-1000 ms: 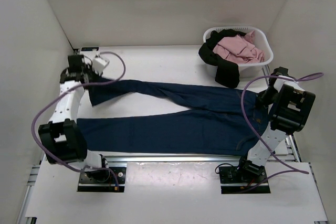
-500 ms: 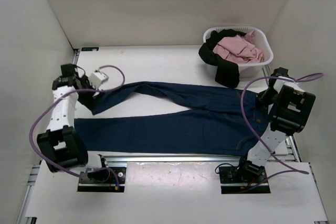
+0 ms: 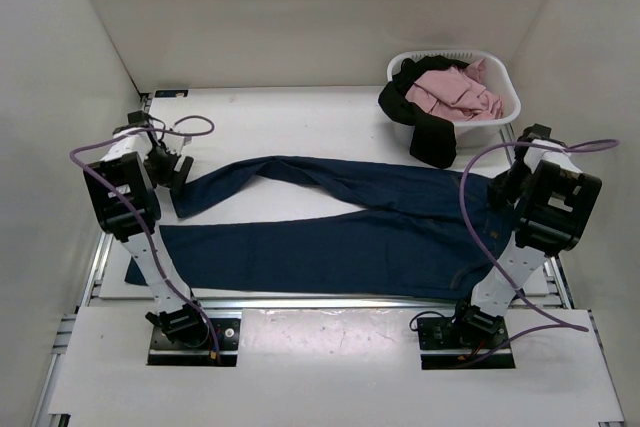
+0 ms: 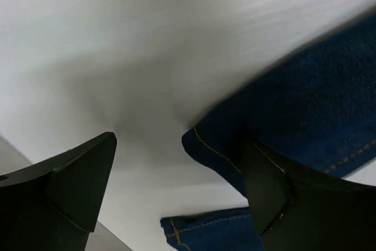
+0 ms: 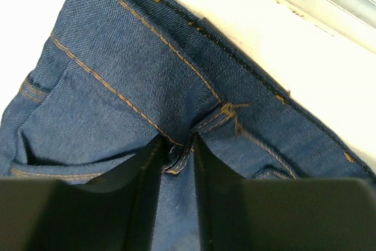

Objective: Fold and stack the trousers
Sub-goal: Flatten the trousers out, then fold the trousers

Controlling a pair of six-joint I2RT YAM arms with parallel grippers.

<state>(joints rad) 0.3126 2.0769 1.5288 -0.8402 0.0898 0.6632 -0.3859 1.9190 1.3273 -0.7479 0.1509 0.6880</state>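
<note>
The dark navy denim trousers [image 3: 340,237] lie spread across the table, waist at the right, both legs running left. My left gripper [image 3: 172,169] hangs open just over the upper leg's hem [image 4: 294,104], with the hem's corner between its fingers [image 4: 82,174]. The lower leg's hem [image 4: 205,233] shows below it. My right gripper [image 3: 505,187] is at the waist end, its jaws close together with a pinched fold of seamed denim [image 5: 117,86] between them. The black trousers [image 3: 425,127] hang over the front of the white basket.
The white laundry basket [image 3: 500,112] stands at the back right with pink cloth [image 3: 455,92] in it. White walls close in on the left, right and back. A metal rail [image 3: 330,299] runs along the near table edge.
My left gripper has opened and let go of the upper leg's hem, which now lies on the table. The left arm has lowered its gripper to just above the table. The right arm has stayed put.
</note>
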